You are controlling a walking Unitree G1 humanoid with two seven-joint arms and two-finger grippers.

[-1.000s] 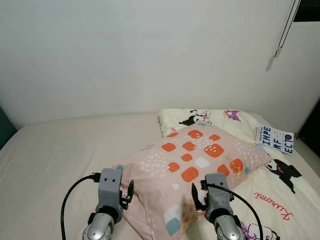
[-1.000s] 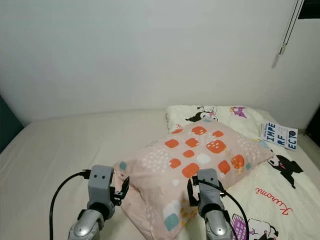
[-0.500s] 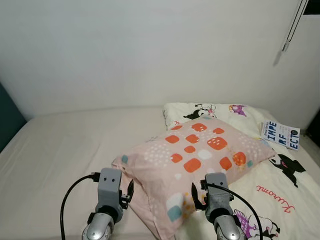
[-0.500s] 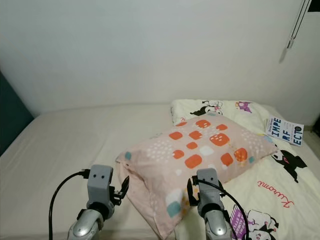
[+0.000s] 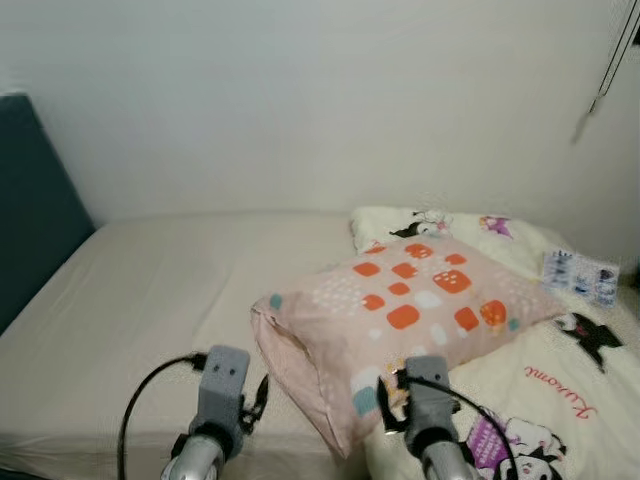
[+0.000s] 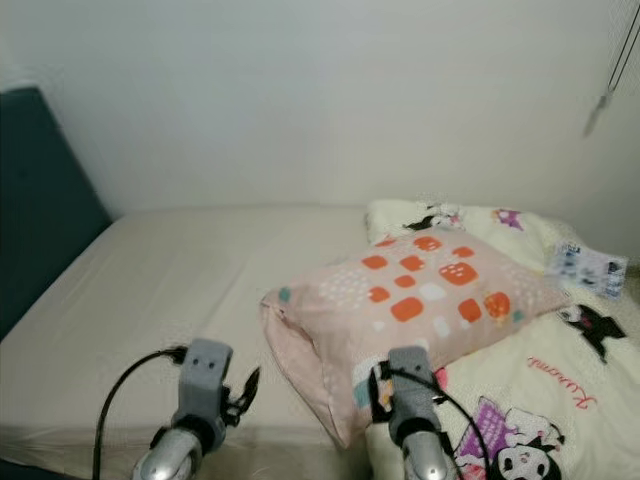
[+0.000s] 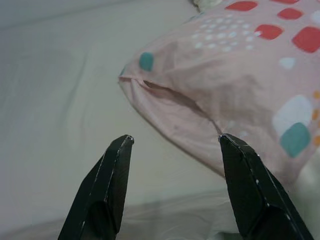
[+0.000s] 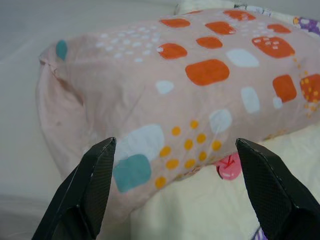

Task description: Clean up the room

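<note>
Teal headboard [image 5: 35, 210] stands at the far left, marking the head end of the bed [image 5: 150, 290], whose beige sheet lies bare and smooth across its left half. That probably explains the job in hand: the pillow [image 5: 400, 305] belongs up by the headboard, yet it sits to the right of the middle, its far corner resting on a cream cartoon-print blanket [image 5: 560, 370] that covers the right side. The pillow is pink with orange, white and teal patches, and it lies slightly tilted because the blanket props one end higher than the sheet does.

Left gripper [image 7: 172, 142] hovers well above the sheet, just short of the pillow's near seam, its two black fingers spread wide with nothing between them and touching nothing. Right gripper [image 8: 175, 147] faces the pillow's long side, fingers [image 8: 87, 185] splayed even wider, also empty and clear of the fabric. Both arms look poised to close in from either end, which I judge to be the approach for a two-handed lift.

Further right, near the wall, a small printed book [image 5: 580, 277] lies on the blanket, and a blind cord [image 5: 605, 75] hangs down above it.
</note>
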